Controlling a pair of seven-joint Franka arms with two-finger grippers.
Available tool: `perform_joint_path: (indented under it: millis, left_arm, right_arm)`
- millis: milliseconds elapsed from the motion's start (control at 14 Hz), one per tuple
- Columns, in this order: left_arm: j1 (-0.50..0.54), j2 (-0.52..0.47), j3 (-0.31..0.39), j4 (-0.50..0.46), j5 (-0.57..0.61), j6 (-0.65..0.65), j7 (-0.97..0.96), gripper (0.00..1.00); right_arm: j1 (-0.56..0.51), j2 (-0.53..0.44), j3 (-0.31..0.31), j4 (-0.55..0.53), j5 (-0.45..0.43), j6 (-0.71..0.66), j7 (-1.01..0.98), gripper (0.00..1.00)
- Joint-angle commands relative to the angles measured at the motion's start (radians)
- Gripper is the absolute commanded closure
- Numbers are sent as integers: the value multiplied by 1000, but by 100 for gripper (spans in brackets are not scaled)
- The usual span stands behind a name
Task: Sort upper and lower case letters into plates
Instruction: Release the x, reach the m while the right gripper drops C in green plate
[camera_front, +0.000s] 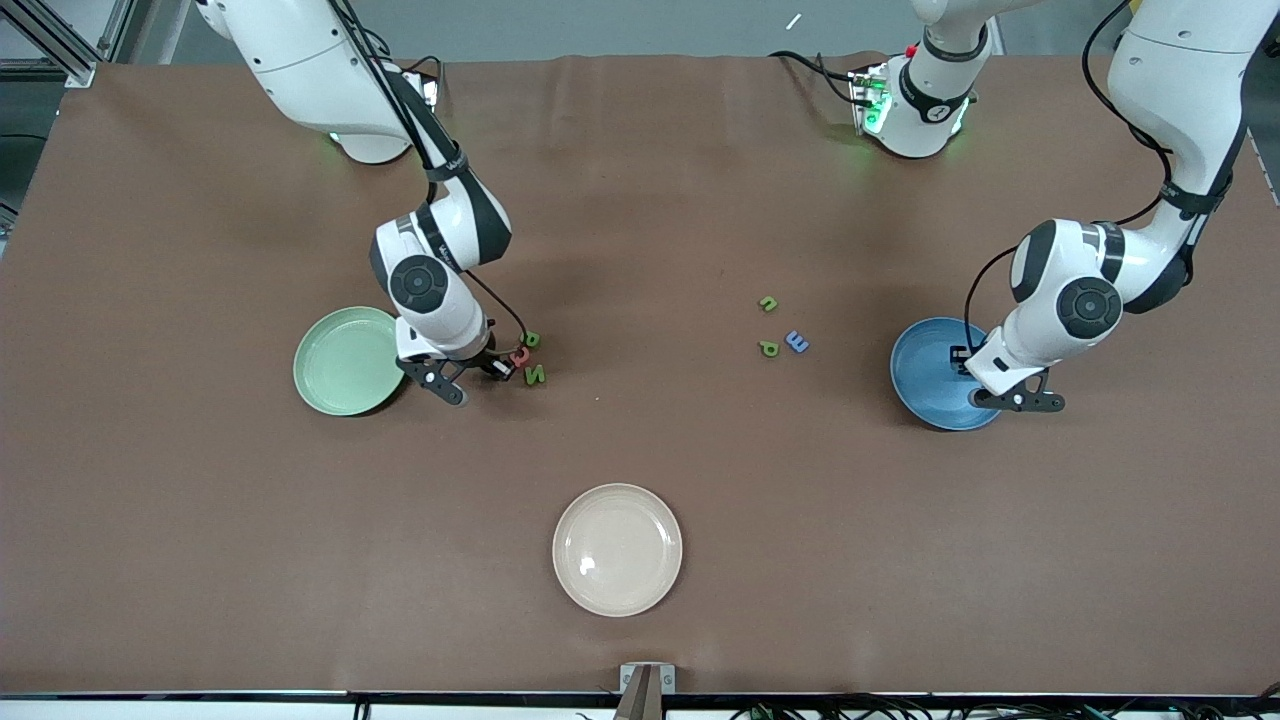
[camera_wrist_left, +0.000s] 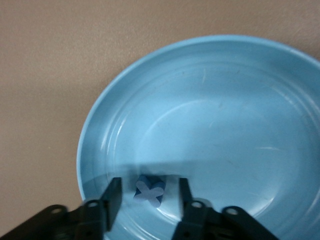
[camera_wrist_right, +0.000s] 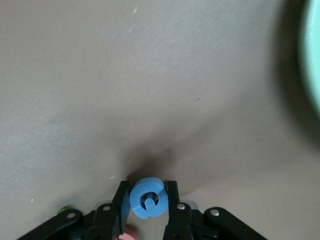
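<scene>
Front view – three plates (camera_front: 348, 361), six letters (camera_front: 768, 348)

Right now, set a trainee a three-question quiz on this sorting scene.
1. True or false: the right gripper is shut on a blue letter.
2. Which plate is the left gripper over? A) mint green plate B) blue plate C) beige plate
3. Fill in: the blue X-shaped letter lies in the ____ plate, between the open fingers.

Key
1. True.
2. B: the blue plate, not the mint green plate or the beige plate.
3. Blue.
</scene>
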Motion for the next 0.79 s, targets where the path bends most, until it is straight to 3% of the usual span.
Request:
perform_joint_path:
  millis: [0, 143, 357, 571, 714]
  left_arm:
    - [9, -52, -49, -5, 8, -6, -4, 1]
    - [9, -67, -98, 18, -8, -47, -38, 1]
    - [8, -70, -189, 52, -18, -85, -244, 1]
    - [-6, -52, -281, 61, -16, -86, -592, 1]
    - [-41, -26, -321, 81, -13, -82, -897, 1]
  right_arm:
    - [-95, -144, 8, -21, 12, -146, -168, 100]
    - [-169, -238, 6, -45, 12, -222, -332, 100]
    - [-319, -315, 6, -131, 12, -223, -612, 100]
    - [-389, -316, 6, -193, 12, -201, -693, 100]
    - [-396, -309, 8, -255, 12, -114, -695, 100]
